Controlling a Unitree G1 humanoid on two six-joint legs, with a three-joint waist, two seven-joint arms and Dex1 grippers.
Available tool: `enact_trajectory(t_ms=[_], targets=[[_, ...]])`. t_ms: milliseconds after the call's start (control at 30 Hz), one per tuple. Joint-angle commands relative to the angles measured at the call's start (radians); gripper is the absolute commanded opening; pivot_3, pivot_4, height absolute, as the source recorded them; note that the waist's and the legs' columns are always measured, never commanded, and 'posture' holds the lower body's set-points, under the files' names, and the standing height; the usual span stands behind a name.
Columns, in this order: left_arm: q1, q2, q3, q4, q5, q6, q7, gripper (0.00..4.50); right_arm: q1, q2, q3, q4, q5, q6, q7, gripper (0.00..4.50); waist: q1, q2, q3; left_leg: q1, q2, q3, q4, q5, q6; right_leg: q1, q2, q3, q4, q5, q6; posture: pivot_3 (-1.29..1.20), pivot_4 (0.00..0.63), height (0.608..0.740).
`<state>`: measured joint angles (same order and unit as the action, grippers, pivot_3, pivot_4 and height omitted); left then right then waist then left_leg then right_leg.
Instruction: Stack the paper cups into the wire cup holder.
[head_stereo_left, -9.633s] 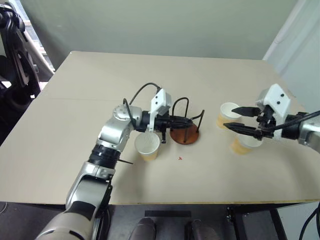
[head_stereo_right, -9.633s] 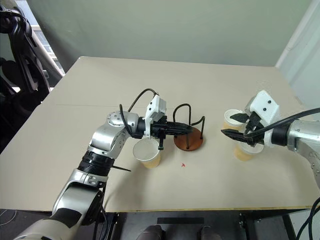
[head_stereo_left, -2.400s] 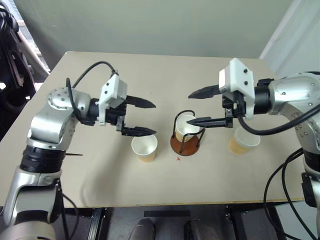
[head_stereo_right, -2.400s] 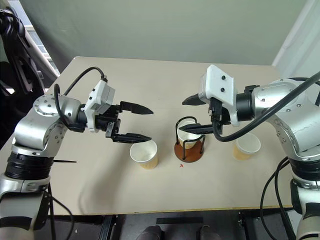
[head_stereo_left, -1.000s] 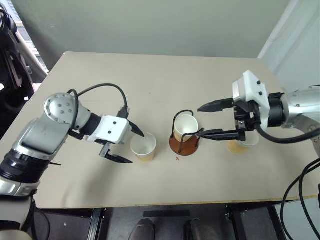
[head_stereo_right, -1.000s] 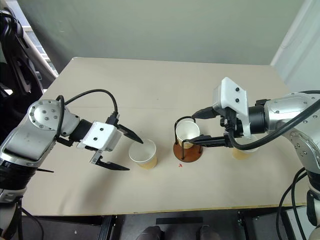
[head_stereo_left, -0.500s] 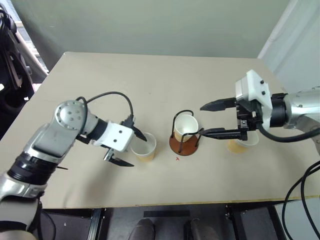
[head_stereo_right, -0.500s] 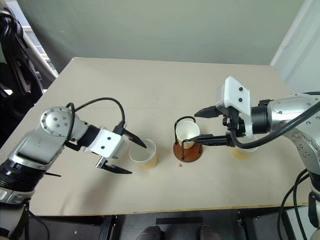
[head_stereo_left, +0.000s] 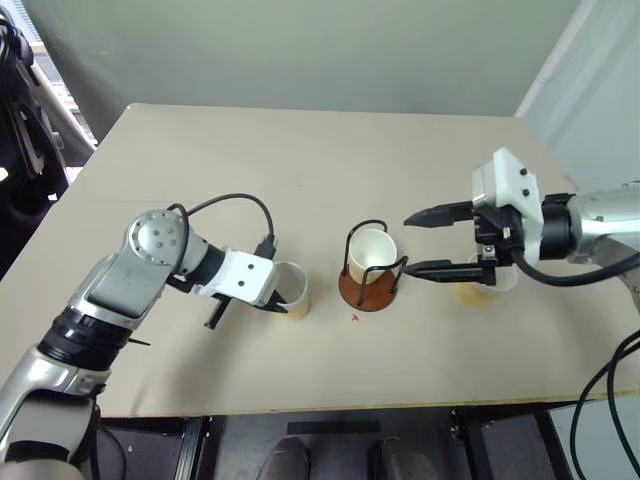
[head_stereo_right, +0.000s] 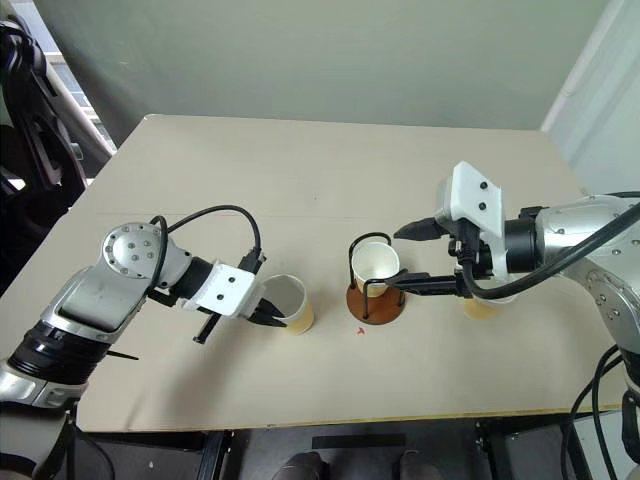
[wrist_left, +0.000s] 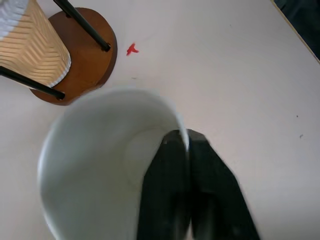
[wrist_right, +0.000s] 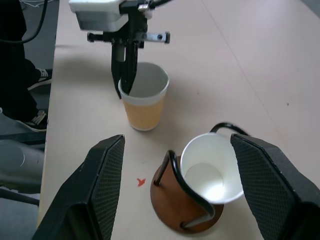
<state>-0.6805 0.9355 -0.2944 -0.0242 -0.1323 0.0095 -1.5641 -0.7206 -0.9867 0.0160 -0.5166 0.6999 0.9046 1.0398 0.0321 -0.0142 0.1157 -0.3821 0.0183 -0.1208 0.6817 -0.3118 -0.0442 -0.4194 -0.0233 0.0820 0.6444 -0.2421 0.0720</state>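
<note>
one paper cup in wire holder

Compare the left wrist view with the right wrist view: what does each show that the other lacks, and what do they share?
Left wrist view alone: the left pincer's fingers seen close up, pinching the cup's rim, one inside, one outside.
Right wrist view alone: the open right pincer, and the left pincer seen from outside.
Both: the gripped paper cup, the cup in the holder, the wire cup holder, the red mark and the table.

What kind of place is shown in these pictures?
Probably a robot test room or lab, not a home: a plain beige table against a bare grey-green wall, with just paper cups and a wire cup holder laid out.
</note>
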Motion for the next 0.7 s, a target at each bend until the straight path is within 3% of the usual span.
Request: enact_trajectory(t_ms=[33, 333, 700], targets=[[-0.035, -0.014, 0.043, -0.018, -0.059, 0.069, -0.006, 0.02, 0.019, -0.026, -0.043, 0.007, -0.009, -0.023, 0.007, 3.41, 0.000, 0.000, 0.000, 0.000, 0.000, 0.000, 0.000, 0.000, 0.000, 0.000, 0.000, 0.000, 0.000, 0.000, 0.000, 0.00, 0.150, 0.740], [-0.164, -0.058, 0.097, -0.015, -0.178, 0.235, 0.000, 0.02, 0.063, -0.044, -0.042, 0.058, -0.040, -0.055, 0.010, 3.41, 0.001, 0.000, 0.000, 0.000, 0.000, 0.000, 0.000, 0.000, 0.000, 0.000, 0.000, 0.000, 0.000, 0.000, 0.000, 0.00, 0.150, 0.740], [-0.363, -0.180, 0.109, 0.105, -0.211, 0.264, 0.015, 0.02, 0.076, -0.050, -0.042, 0.071, -0.063, -0.072, 0.005, 3.41, 0.002, 0.000, 0.000, 0.000, 0.000, 0.001, 0.001, 0.000, 0.000, 0.001, 0.000, 0.000, 0.000, 0.001, 0.001, 0.00, 0.150, 0.740]])
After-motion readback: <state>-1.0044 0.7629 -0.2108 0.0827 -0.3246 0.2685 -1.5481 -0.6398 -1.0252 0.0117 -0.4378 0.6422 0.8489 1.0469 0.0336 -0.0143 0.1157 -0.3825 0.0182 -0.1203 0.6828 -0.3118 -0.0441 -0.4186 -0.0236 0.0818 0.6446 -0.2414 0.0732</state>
